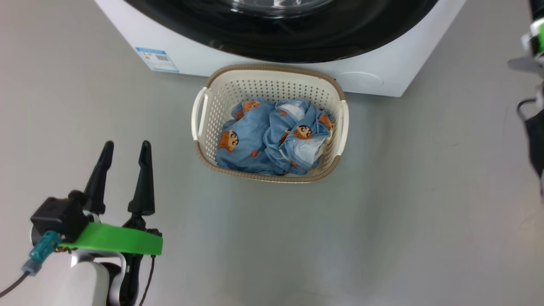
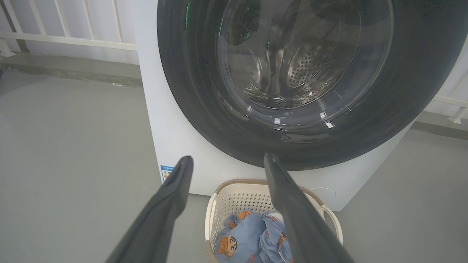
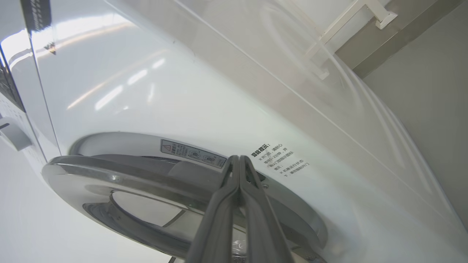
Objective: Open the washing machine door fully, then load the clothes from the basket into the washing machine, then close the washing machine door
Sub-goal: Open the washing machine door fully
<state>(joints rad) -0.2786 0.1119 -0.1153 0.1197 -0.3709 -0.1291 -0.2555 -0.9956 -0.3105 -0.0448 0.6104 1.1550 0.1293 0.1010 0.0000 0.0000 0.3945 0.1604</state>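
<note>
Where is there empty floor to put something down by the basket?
Bare floor lies right of the basket and on the robot's side of it. Another patch sits between the basket and the left end effector. It's crowded behind: the basket stands close against the washing machine, and the clothes cover its bottom.

The washing machine door is seen as glossy black around clear glass; the washing machine is clad in smooth, shiny white panels. The basket is moulded of perforated cream plastic, the clothes are of soft printed cloth, and the floor is finished matt grey.
</note>
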